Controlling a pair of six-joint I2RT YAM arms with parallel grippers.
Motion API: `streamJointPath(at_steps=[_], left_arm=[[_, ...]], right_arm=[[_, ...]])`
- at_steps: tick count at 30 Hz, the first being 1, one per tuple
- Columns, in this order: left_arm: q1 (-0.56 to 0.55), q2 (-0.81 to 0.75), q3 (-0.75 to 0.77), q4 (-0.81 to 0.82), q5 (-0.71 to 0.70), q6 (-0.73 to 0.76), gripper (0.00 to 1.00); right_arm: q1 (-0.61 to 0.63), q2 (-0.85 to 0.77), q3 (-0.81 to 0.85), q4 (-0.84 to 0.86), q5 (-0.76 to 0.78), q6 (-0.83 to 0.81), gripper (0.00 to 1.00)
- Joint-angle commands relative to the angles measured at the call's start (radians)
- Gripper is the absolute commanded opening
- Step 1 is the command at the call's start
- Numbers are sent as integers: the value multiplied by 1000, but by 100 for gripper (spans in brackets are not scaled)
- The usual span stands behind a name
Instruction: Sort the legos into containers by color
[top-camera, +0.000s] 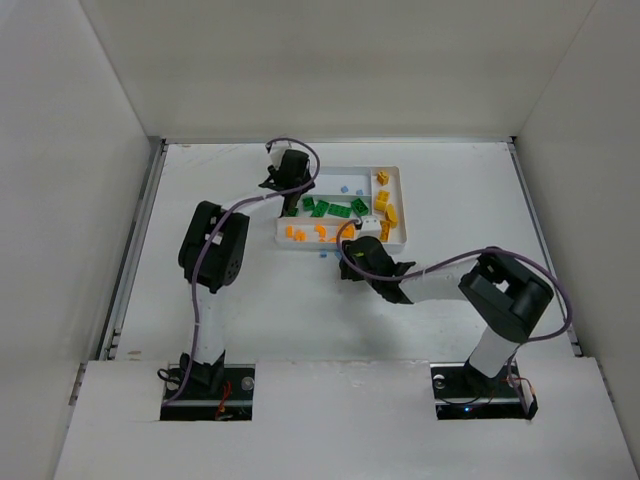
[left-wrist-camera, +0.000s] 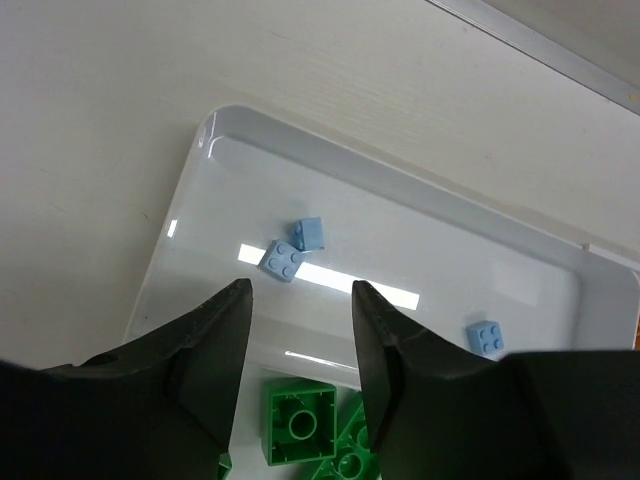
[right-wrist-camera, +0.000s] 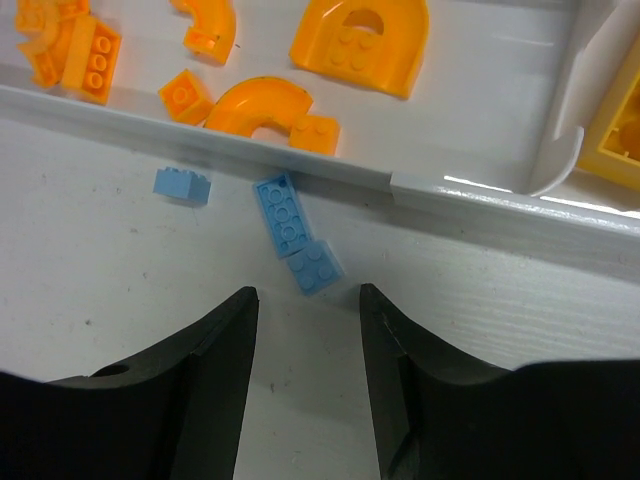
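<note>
The left jaws hang released and empty above the far-left corner of the tray (left-wrist-camera: 197, 143), where three light blue legos (left-wrist-camera: 283, 261) lie in the far slot and the green legos (left-wrist-camera: 298, 425) sit in the next slot, under the fingertips. If these jaws drop from here they likely land on the green pile or on the divider and scatter pieces between colours. Across the tray's near wall (right-wrist-camera: 300, 162) the right jaws are also spread with nothing between them, low over the worktop (right-wrist-camera: 110, 290) where three more light blue pieces lie outside any slot. The small brick (right-wrist-camera: 182, 184) sits apart to the left; the long plate (right-wrist-camera: 280, 215) and the square brick (right-wrist-camera: 315, 268) touch corner to corner, so a pinch may catch both or flick one away. The plate's far end lies just beside the wall, and a finger coming down there could strike the rim and shove the tray. The orange legos (right-wrist-camera: 360, 40) are just beyond that wall, and the yellow legos (right-wrist-camera: 620, 125) fill the right end slot. A blue piece must cross orange and green to reach the far slot, so a slack grip may drop it in the wrong colour, and the left arm (top-camera: 212, 245) already hovers there. Open worktop lies left of and nearer than the tray; the side walls stand well apart.
</note>
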Motion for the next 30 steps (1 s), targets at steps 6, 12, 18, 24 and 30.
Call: streamJointPath(at_steps=[6, 12, 18, 24, 30], left_arm=[[-33, -294, -328, 155, -32, -69, 42], [-104, -469, -563, 232, -55, -121, 41], [-199, -624, -730, 239, -111, -107, 41], [-274, -736, -873, 248, -156, -89, 41], [-337, -735, -931, 313, -182, -75, 40]], right_arm=[[-3, 49, 66, -18, 22, -41, 49], [-3, 81, 89, -36, 35, -60, 41], [-1, 55, 77, -39, 53, -47, 25], [-1, -97, 32, -51, 49, -21, 24], [-94, -122, 138, -58, -39, -46, 24]])
